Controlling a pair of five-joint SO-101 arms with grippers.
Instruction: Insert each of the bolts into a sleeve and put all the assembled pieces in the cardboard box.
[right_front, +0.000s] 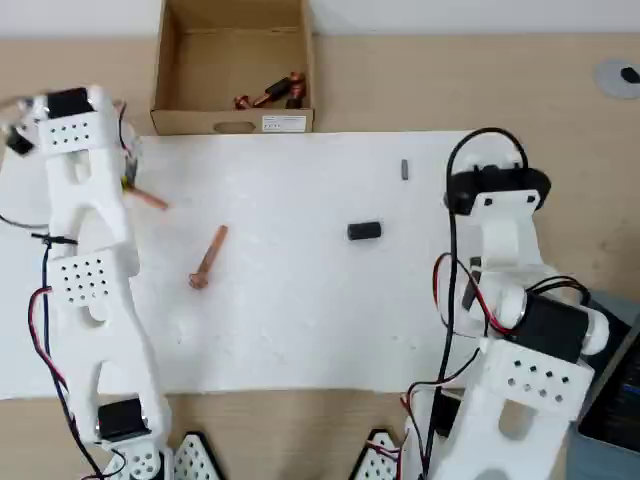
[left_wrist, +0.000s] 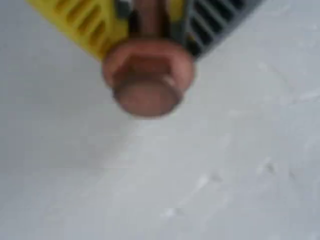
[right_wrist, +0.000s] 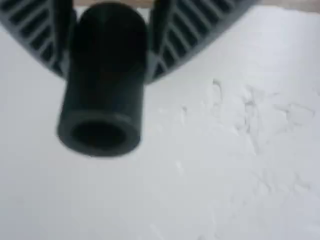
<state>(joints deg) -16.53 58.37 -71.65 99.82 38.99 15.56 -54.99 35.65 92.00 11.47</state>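
One bolt (left_wrist: 148, 80) in left pincer (left_wrist: 149, 27), sleeve (right_wrist: 102, 105) in right pincer (right_wrist: 110, 45)

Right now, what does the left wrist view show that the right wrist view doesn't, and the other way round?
Left wrist view, not the right: a copper bolt, its head toward the camera, clamped in the left arm's jaws, one yellow and one grey.
Right wrist view, not the left: a black sleeve, its open end toward the camera, clamped in the right arm's jaws, both dark.
Shared: the white sheet below, and a part gripped close under the camera.
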